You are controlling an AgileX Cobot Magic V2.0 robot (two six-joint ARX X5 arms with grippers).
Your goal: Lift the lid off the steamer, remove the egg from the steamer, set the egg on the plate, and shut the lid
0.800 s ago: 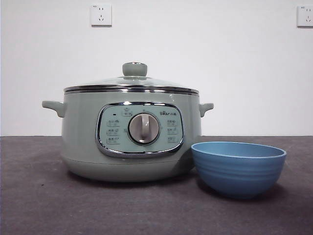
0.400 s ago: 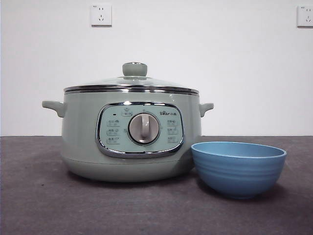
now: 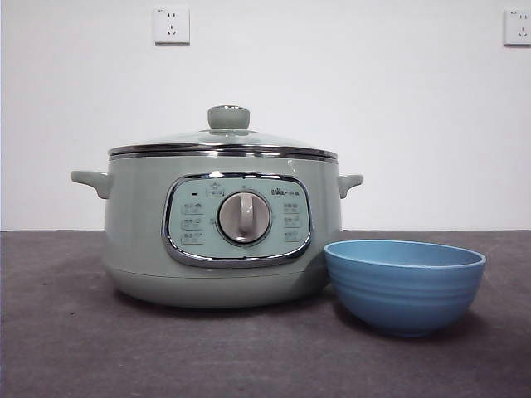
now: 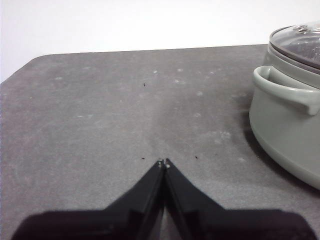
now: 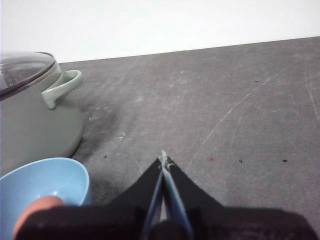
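The pale green steamer (image 3: 133,240) stands left of centre on the table, its glass lid (image 3: 224,139) seated flat on the rim. Right of it sits the blue bowl serving as the plate (image 3: 404,286). A brownish egg (image 5: 37,210) lies inside the plate (image 5: 55,177) in the right wrist view; from the front the bowl's wall hides it. My left gripper (image 4: 164,162) is shut and empty over bare table, well clear of the steamer (image 4: 285,130). Shut and empty too, my right gripper (image 5: 163,160) hangs beside the plate, apart from it. Neither arm shows in the front view.
The dark grey table (image 3: 66,348) runs back to a white wall with two sockets (image 3: 171,25). The steamer's side handles (image 4: 287,92) stick out toward each arm. Scratches and specks mark the table surface (image 5: 240,110).
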